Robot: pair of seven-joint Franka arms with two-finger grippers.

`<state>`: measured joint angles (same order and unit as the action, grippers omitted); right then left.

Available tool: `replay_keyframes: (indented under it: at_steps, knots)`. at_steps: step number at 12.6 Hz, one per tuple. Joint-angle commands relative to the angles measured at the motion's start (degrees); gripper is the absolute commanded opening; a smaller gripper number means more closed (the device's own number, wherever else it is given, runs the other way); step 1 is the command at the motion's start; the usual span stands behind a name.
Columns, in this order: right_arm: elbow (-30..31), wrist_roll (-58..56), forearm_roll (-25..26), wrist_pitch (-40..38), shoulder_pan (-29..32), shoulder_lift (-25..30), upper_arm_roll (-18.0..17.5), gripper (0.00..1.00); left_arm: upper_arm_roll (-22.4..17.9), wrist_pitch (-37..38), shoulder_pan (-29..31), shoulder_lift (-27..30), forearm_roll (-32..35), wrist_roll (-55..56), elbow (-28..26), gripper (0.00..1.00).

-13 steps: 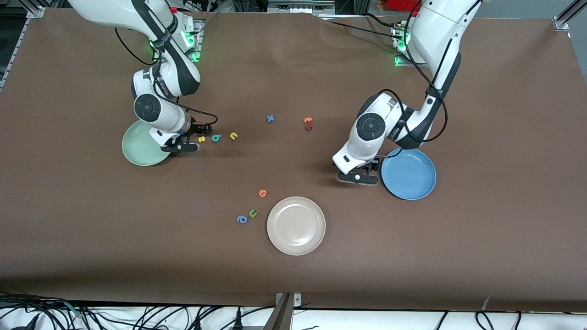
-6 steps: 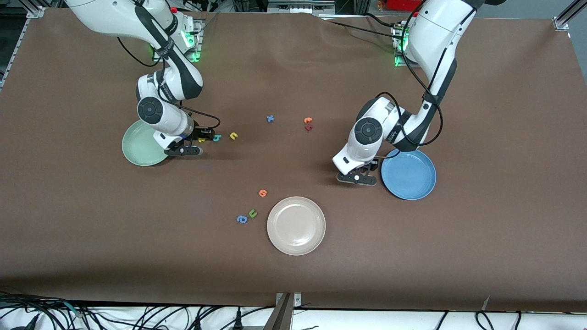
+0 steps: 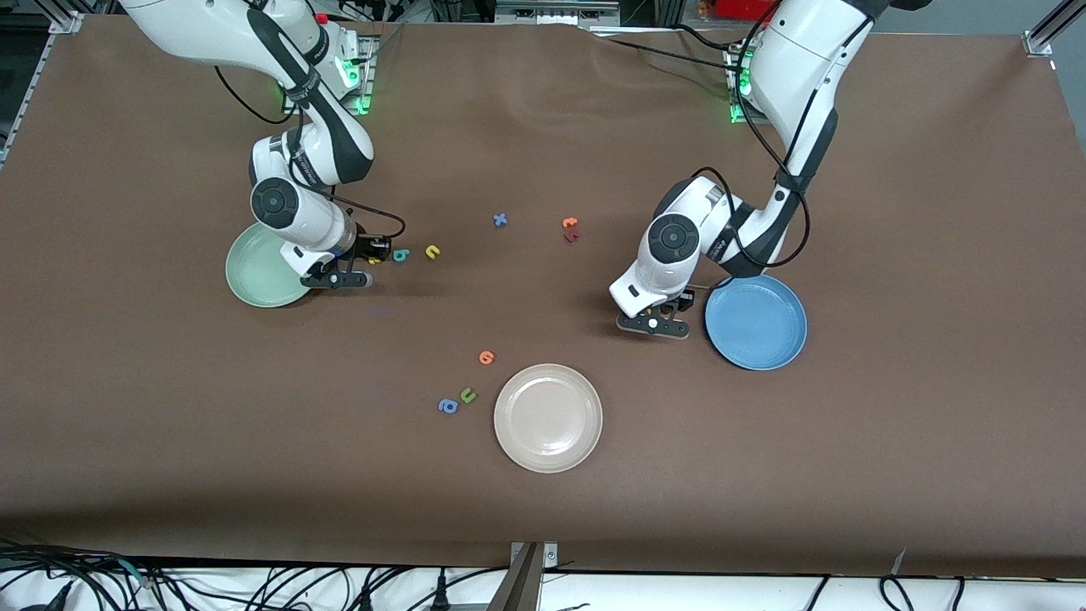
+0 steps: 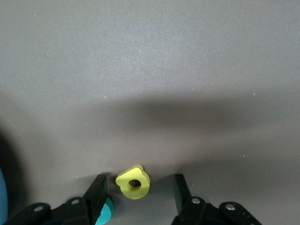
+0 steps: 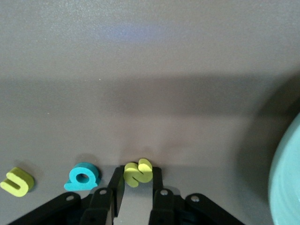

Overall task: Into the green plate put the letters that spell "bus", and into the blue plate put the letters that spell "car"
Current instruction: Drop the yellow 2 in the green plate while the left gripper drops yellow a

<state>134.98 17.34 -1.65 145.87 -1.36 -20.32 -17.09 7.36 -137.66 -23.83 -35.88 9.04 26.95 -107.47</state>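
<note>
Gripping the yellow s (image 5: 138,172), the right gripper (image 5: 136,180) sits low at the table (image 3: 543,526) just beside the green plate (image 3: 259,276), on the side toward the left arm's end; its two fingers (image 5: 114,180) are closed against the letter's flanks, and in the front view the right gripper (image 3: 339,277) hides most of the s. The teal b (image 5: 83,176) lies flat on the table just beside the s, and the yellow u (image 5: 18,181) lies a little past the b; in the front view the teal b (image 3: 400,254) and yellow u (image 3: 433,251) form a short row running toward the left arm's end. The green plate holds no letters. The left gripper (image 4: 138,190) is down at the table close to the blue plate (image 3: 755,322), on the side toward the right arm's end, with its fingers (image 4: 98,187) apart and the yellow a (image 4: 133,182) standing between them, touching neither. A teal letter (image 4: 107,211) shows partly under one finger; which letter it is cannot be told. The blue plate is bare. Nearer the front camera sit a beige plate (image 3: 548,417), an olive-green u (image 3: 467,395), a blue a (image 3: 448,406) and an orange letter (image 3: 486,357).
</note>
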Motion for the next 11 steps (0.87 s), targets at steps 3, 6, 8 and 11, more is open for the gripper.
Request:
replay_keyframes:
  at_steps: [3,6,8,11]
  knots:
    - [-4.18,-1.95,-0.64,-17.49,0.4,9.92,3.97,0.04,-0.33,-0.86,-0.17,0.02,2.3,-1.64,-0.73,0.45]
    - [-6.04,-9.58,-0.55,-23.96,0.4,12.93,11.43,0.04,-0.33,-0.86,0.01,-0.07,2.39,-2.95,-1.08,0.41]
    - [-5.96,-17.39,-0.46,-24.14,0.4,12.24,17.49,0.04,-0.33,-0.86,0.19,-0.07,2.3,-4.01,-1.08,0.34]
    - [-5.78,-24.62,-0.46,-19.94,0.48,6.62,22.97,0.04,-0.33,-0.86,0.27,0.02,2.3,-4.01,-0.9,0.19]
